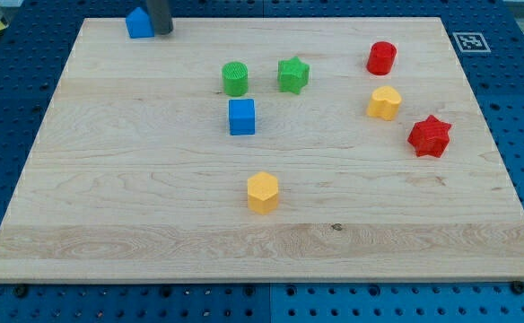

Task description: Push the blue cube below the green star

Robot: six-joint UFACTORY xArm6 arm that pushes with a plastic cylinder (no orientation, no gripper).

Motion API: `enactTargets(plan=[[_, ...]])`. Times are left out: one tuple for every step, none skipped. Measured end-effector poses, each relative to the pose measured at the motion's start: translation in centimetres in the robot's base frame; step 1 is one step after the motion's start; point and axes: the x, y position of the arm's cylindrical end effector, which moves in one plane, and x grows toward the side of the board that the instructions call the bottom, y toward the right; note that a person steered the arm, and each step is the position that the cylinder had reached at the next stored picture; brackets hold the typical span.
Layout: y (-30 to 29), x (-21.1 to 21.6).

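The blue cube (241,117) sits on the wooden board (136,197), just below the green cylinder (235,78) and down-left of the green star (292,74). My tip (161,31) is at the view's top left, touching the right side of a second blue block with a peaked top (139,22). The tip is far up-left of the blue cube.
A red cylinder (381,57), a yellow block (384,103) and a red star (429,135) stand at the view's right. A yellow hexagonal block (263,192) sits below the blue cube. A tag marker (469,40) lies off the board's top right corner.
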Motion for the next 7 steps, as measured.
enactTargets(plan=[[-1.7, 0.0], [-1.5, 0.0], [3.1, 0.0], [8.6, 0.0], [9.0, 0.0], [9.7, 0.9], [11.9, 4.5]])
